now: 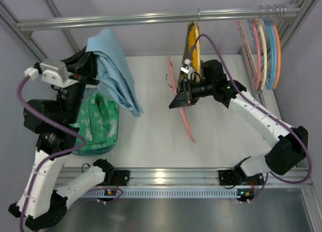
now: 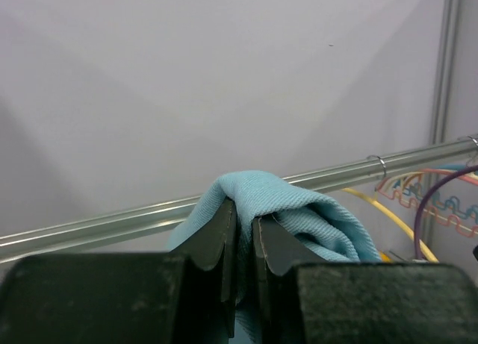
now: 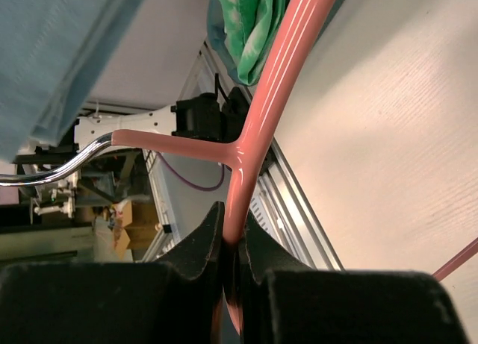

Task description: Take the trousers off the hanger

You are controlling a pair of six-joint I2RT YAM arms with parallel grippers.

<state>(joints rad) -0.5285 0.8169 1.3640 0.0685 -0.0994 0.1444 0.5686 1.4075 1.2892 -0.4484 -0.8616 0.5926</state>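
Observation:
The light blue trousers (image 1: 115,73) hang from my left gripper (image 1: 90,58), which is shut on a fold of the cloth at the left of the top view. In the left wrist view the blue cloth (image 2: 299,210) bulges over the shut gripper (image 2: 245,232). The salmon-pink hanger (image 1: 183,119) is bare and apart from the trousers, held in mid-air by my right gripper (image 1: 177,101), which is shut on its arm. The right wrist view shows the hanger (image 3: 269,98) with its silver hook (image 3: 52,165) sticking out free of the gripper (image 3: 233,243).
A green-and-white patterned cloth (image 1: 98,124) lies on the table under the left arm. A yellow hanger with a patterned garment (image 1: 192,48) hangs on the rail (image 1: 151,18). Several bare coloured hangers (image 1: 264,51) hang at the rail's right end.

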